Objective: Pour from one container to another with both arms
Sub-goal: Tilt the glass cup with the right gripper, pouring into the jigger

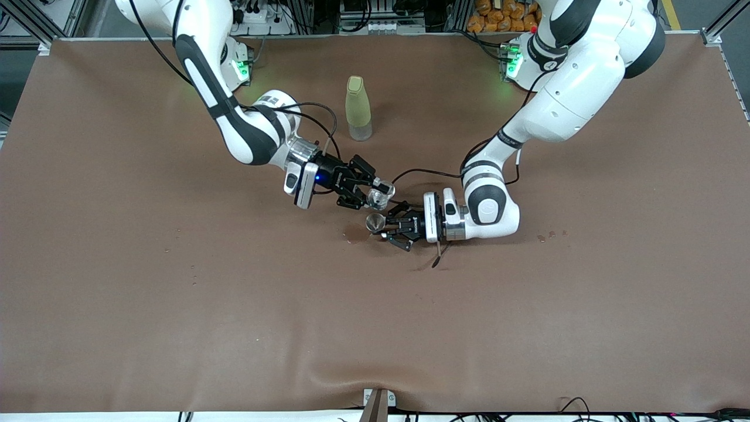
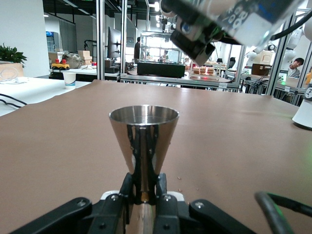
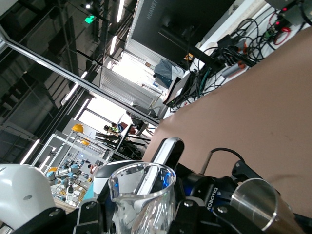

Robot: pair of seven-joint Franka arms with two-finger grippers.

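The right gripper (image 1: pixel 375 196) is closed on a clear glass cup (image 1: pixel 381 194), holding it tipped above the table with its mouth turned toward the left gripper (image 1: pixel 384 230). That second pincer, closed on the narrow stem of a steel conical cup (image 1: pixel 375 222), sits just below and beside the first, holding its vessel upright low over the brown table (image 1: pixel 176 305). The left wrist view shows the steel cup (image 2: pixel 144 141) clamped between the fingers (image 2: pixel 127 192), mouth level and open, with the right gripper's body overhead. The right wrist view shows the glass cup (image 3: pixel 142 195) in its own fingers and the steel cup's rim (image 3: pixel 256 202) close beside its lip; whether any liquid remains in the glass cannot be told.

The two rims stand near each other, the glass higher. Judged from this arrangement, the pouring step is in hand: source tilted over receiver. The next move would call for further rotation of the right wrist while the lip stays over the steel mouth, the left arm holding level. A few dark drops on the cloth near the grippers suggest that spillage is the risk.

A yellow-green bottle (image 1: pixel 358 108) stands upright well apart from both pincers, toward the robots' bases.
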